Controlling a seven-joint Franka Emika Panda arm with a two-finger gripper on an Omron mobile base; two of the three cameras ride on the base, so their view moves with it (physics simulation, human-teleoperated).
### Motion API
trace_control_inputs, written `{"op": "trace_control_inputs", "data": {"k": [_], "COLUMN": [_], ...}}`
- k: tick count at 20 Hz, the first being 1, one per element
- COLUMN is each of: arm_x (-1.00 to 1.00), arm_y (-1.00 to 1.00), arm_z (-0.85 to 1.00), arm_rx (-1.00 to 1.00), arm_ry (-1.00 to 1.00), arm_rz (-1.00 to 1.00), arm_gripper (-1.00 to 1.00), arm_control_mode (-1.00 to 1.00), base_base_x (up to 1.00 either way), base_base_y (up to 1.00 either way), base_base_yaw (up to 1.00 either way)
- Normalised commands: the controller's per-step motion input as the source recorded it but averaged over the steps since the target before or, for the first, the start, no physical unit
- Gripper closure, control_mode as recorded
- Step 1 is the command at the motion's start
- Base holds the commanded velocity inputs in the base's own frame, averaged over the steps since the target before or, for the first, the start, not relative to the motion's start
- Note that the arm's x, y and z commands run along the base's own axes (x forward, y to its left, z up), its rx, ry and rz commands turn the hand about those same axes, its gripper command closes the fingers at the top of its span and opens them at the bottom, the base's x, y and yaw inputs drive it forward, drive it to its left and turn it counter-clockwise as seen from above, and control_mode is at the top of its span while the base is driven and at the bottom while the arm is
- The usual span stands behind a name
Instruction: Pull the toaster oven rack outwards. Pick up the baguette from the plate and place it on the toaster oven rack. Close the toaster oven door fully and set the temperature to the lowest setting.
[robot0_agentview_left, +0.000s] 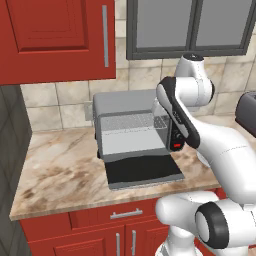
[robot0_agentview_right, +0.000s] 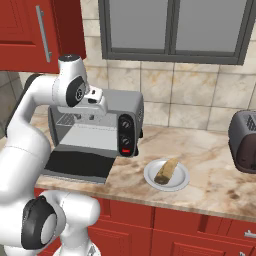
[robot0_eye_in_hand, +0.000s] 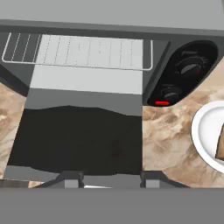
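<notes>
The grey toaster oven (robot0_agentview_left: 120, 102) (robot0_agentview_right: 127, 102) stands on the counter. Its black glass door (robot0_agentview_left: 144, 171) (robot0_agentview_right: 80, 164) (robot0_eye_in_hand: 78, 140) is folded down flat. The wire rack (robot0_agentview_left: 132, 122) (robot0_agentview_right: 66, 119) (robot0_eye_in_hand: 87, 51) sits inside the cavity. To the oven's right, the golden-brown baguette (robot0_agentview_right: 166, 171) (robot0_eye_in_hand: 221, 146) lies on the pale plate (robot0_agentview_right: 150, 179) (robot0_eye_in_hand: 202, 131). My gripper (robot0_agentview_right: 82, 116) (robot0_eye_in_hand: 111, 179) hangs open above the door's front edge, nothing between its fingers, looking down at door and rack.
Two dark knobs (robot0_agentview_right: 126, 122) (robot0_eye_in_hand: 190, 65) and a red button (robot0_agentview_right: 126, 150) (robot0_eye_in_hand: 162, 103) sit on the oven's right control strip. A dark rounded toaster (robot0_agentview_right: 245, 140) (robot0_agentview_left: 247, 112) stands at the far right. Red cabinets hang above left; marble counter lies left of the oven.
</notes>
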Motion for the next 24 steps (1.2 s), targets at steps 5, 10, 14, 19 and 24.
{"op": "trace_control_inputs", "data": {"k": [5, 10, 14, 19, 24], "arm_x": [-0.1, -0.16, -0.24, -0.32, -0.4], "arm_y": [0.02, 0.0, 0.0, 0.0, 0.0], "arm_z": [-0.03, -0.15, -0.1, -0.05, -0.07], "arm_rx": [0.0, 0.04, 0.06, 0.04, 0.06], "arm_ry": [-0.05, -0.16, -0.17, -0.16, -0.1], "arm_rz": [-0.02, -0.05, -0.07, -0.09, -0.01], "arm_gripper": [-1.0, -1.0, -1.0, -1.0, -1.0], "arm_control_mode": [-1.0, -1.0, -1.0, -1.0, -1.0], "base_base_x": [0.0, 0.0, 0.0, 0.0, 0.0], "base_base_y": [0.0, 0.0, 0.0, 0.0, 0.0], "base_base_yaw": [0.0, 0.0, 0.0, 0.0, 0.0]}}
